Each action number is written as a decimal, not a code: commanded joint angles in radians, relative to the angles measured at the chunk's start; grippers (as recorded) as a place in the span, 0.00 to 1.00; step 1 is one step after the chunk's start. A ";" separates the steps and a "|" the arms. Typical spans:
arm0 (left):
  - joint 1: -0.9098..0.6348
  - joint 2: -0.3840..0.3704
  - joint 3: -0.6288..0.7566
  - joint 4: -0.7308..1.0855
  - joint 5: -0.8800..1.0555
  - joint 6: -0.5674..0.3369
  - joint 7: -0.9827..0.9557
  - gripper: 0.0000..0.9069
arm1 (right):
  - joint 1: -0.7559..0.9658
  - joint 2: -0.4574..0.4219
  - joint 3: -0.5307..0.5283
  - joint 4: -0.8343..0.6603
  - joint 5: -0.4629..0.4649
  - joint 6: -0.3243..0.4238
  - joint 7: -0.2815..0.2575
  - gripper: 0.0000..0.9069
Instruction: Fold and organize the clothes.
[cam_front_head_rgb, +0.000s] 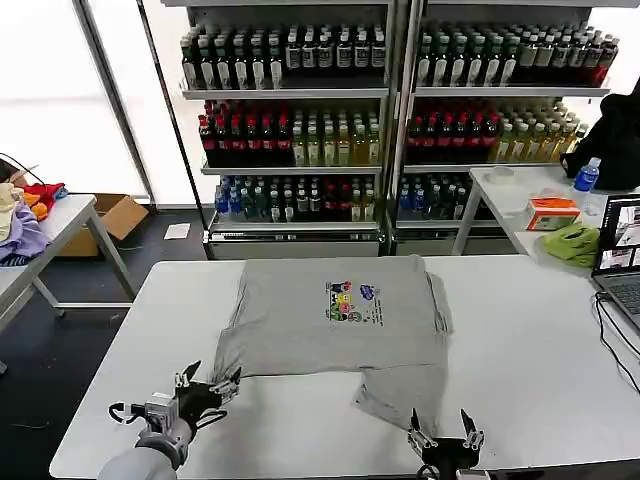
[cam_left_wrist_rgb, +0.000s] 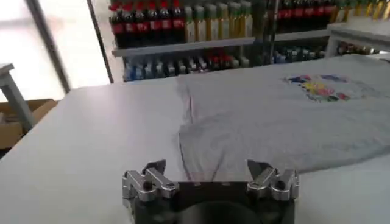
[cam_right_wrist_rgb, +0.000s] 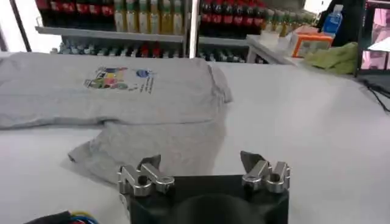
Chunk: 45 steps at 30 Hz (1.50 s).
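A light grey short-sleeved shirt (cam_front_head_rgb: 335, 320) lies flat in the middle of the white worktop (cam_front_head_rgb: 530, 350), its multicoloured chest print (cam_front_head_rgb: 352, 301) facing up. It looks partly folded already: the main body forms a wide band running left to right, and one flap (cam_front_head_rgb: 400, 395) hangs toward the near edge on the right side.

The left gripper (cam_front_head_rgb: 208, 388) rests near the worktop's near-left corner, fingers spread, with the shirt's near-left corner just beyond its fingertips, ahead and to the right. The right gripper (cam_front_head_rgb: 446, 433) sits at the near edge, also spread wide, with the hanging flap just ahead of it and slightly to the left. Each arm is thus nearest its own side of the near hem, which suits a two-handed fold away from the robot.

The left wrist view shows the rumpled left sleeve edge (cam_left_wrist_rgb: 186, 112) and the near hem lying close before the left gripper (cam_left_wrist_rgb: 210, 182). The right wrist view shows the flap's rounded near corner (cam_right_wrist_rgb: 82, 155) and right sleeve (cam_right_wrist_rgb: 216, 85), beyond the right gripper (cam_right_wrist_rgb: 204, 173).
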 joint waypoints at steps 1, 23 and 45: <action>-0.007 0.007 -0.001 0.026 -0.006 0.004 0.002 1.00 | -0.002 0.022 -0.012 -0.018 0.014 0.015 -0.001 1.00; -0.004 0.014 0.025 0.070 -0.016 0.007 0.003 0.00 | 0.027 0.046 -0.033 -0.119 0.007 0.022 -0.024 0.00; -0.007 -0.025 0.055 0.085 -0.017 0.009 0.003 0.00 | 0.044 0.027 -0.020 -0.120 -0.007 0.059 -0.035 0.00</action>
